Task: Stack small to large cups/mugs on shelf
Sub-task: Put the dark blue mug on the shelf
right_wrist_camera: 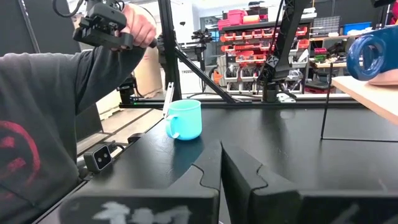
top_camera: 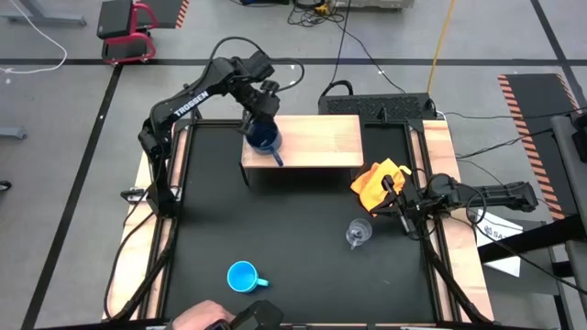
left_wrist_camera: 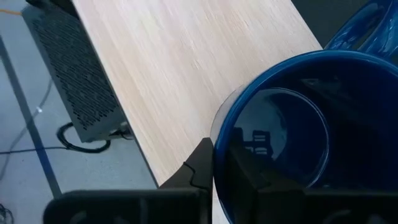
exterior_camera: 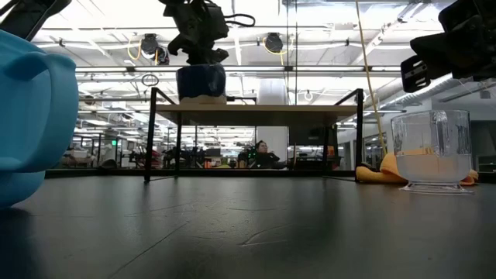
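Nearest the front edge of the desk (top_camera: 303,284), the light sky-blue mug (top_camera: 242,276) stands alone with its handle toward the right, and the small clear glass cup (top_camera: 358,234) stands farther back, just beside the right hand (top_camera: 401,207), whose fingers are pressed together on nothing. That right hand is plainly the nearer one to the glass cup, which lies toward the desk's centre from it, with the orange-yellow cloth (top_camera: 379,181) just behind. Farthest back, the left hand (top_camera: 260,117) grips the rim of the large dark navy-blue mug (top_camera: 263,137) at a narrow set, the mug seated on the left end of the shelf (top_camera: 321,139); release looks to be the step in hand.
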Motion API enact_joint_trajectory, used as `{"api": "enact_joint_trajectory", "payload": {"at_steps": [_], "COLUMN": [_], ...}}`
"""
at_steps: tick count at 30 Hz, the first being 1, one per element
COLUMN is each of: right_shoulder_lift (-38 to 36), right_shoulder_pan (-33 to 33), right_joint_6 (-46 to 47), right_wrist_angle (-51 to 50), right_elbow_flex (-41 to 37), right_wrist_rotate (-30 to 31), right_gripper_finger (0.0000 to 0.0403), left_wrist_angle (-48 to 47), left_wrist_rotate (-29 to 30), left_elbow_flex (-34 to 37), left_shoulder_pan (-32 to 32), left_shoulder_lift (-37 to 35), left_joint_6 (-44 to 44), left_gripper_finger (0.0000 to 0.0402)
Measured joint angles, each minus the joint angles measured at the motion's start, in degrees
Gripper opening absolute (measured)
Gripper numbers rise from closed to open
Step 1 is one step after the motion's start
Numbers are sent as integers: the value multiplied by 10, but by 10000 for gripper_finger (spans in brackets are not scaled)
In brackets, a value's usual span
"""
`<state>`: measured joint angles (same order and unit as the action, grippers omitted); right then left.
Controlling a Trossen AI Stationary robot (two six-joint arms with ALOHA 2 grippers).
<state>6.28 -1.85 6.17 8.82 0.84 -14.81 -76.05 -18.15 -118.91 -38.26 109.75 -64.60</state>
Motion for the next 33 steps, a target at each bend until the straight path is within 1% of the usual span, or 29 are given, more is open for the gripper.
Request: {"api": "enact_joint_trajectory", "payload": {"at_steps": [6, 16, 20, 22, 26, 33], "right_shoulder_lift": [0, 0, 0, 0, 0, 0], "right_shoulder_pan": [0, 0, 0, 0, 0, 0], "right_joint_6": [1, 2, 2, 2, 2, -9], "right_wrist_angle": [0, -1, -1, -1, -1, -1], "right_elbow_flex": [0, 0, 0, 0, 0, 0], "right_wrist_rotate": [0, 0, 0, 0, 0, 0], "right_gripper_finger": [0, 0, 0, 0, 0, 0], "left_wrist_angle": [3, 6, 9, 4, 1, -12], "left_wrist_rotate": [0, 0, -9, -25, -37, -37], "left_elbow_flex": [0, 0, -1, -2, -3, -23], "left_shoulder_pan": [0, -2, -21, -32, -42, -40], "left_shoulder_lift": [0, 5, 30, 41, 50, 46], "left_joint_6": [7, 21, 60, 70, 71, 71], "left_gripper_finger": [41, 26, 27, 24, 22, 21]}}
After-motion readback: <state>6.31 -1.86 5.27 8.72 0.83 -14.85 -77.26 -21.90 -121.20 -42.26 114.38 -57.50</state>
